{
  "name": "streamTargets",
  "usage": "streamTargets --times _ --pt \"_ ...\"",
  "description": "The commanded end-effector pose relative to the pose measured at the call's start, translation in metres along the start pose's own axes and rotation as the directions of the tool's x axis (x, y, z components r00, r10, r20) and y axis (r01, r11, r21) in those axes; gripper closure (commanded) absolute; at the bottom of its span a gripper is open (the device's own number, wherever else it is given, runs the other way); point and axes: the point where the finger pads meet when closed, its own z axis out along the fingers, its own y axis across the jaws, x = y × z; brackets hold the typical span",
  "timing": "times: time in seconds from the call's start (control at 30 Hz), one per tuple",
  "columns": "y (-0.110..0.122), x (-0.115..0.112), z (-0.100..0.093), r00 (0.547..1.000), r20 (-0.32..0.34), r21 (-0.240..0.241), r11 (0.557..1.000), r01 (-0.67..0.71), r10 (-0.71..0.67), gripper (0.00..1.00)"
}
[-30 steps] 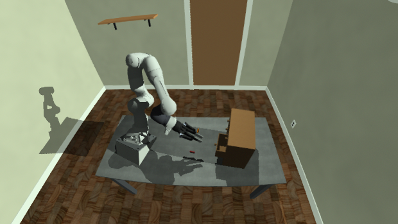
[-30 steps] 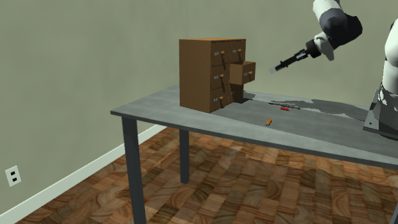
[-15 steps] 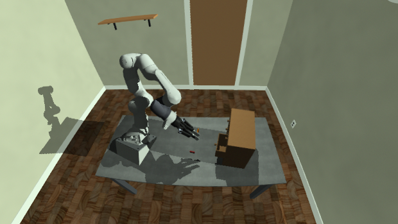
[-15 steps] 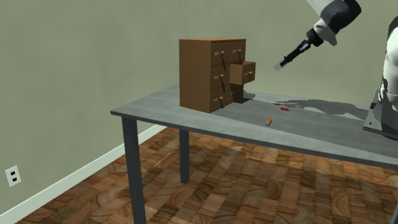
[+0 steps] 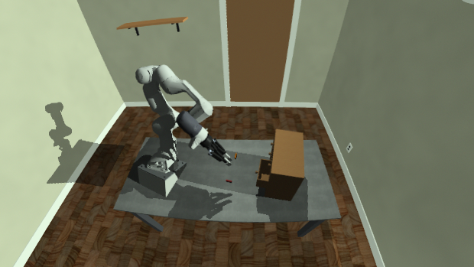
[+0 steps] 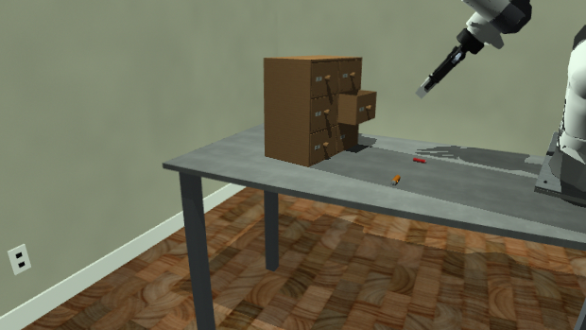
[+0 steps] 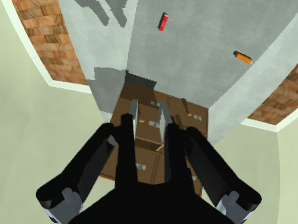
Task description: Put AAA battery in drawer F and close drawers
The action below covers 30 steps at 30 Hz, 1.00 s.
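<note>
since one drawer [image 5: 263,183] [image 6: 367,107] [image 7: 148,132] already juts from the chest [image 5: 288,154] [image 6: 287,105], the step in hand looks like going for the battery; i take that drawer to be f, though its label can't be read. the pincer [image 5: 228,161] [image 6: 421,93] [image 7: 148,109] hangs above the bench [image 5: 245,210] [image 6: 227,157] [image 7: 200,30], its fingers set narrowly apart with nothing between them.

the slimmer red cell [image 5: 228,180] [image 6: 419,160] [image 7: 163,21] is probably the aaa, the orange one [image 5: 235,156] [image 6: 396,180] [image 7: 243,57] being the stouter. seen from the top, the red cell lies on its side between robot and chest, closer to the bench's near long edge than the orange one is. its long axis runs roughly along that edge, pale end towards the robot.

next, the pincer should point down over the red cell, spread a little and turn so its fingers close across the short width. a grip off the middle could roll it away, and brushing the drawer might pull it into a droop.
</note>
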Motion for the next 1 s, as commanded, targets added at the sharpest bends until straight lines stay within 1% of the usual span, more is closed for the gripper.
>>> streamTargets --times 0.0,0.13,0.27,0.4,0.47,0.5,0.67,0.8,0.83,0.97 --pt "0.005 0.002 -0.015 0.963 -0.225 -0.034 0.986 -0.162 0.15 0.8" --pt "0.005 0.004 -0.034 0.959 -0.269 -0.03 0.994 -0.105 0.093 0.8" --pt "0.005 0.006 -0.049 0.944 -0.325 -0.027 0.997 -0.066 0.054 0.8" --pt "0.005 0.007 -0.058 0.917 -0.396 -0.03 0.998 -0.053 0.037 0.8" --pt "0.005 0.007 -0.058 0.917 -0.396 -0.03 0.998 -0.053 0.037 0.8" --pt "0.005 0.007 -0.059 0.894 -0.445 -0.035 0.997 -0.069 0.047 0.8" --pt "0.004 0.007 -0.063 0.831 -0.549 -0.045 0.99 -0.132 0.086 0.8" --pt "0.004 0.007 -0.063 0.771 -0.62 -0.042 0.976 -0.214 0.142 0.8" --pt "0.004 0.007 -0.063 0.755 -0.636 -0.038 0.971 -0.237 0.159 0.8" --pt "0.004 0.007 -0.063 0.751 -0.64 -0.037 0.969 -0.242 0.163 0.8"
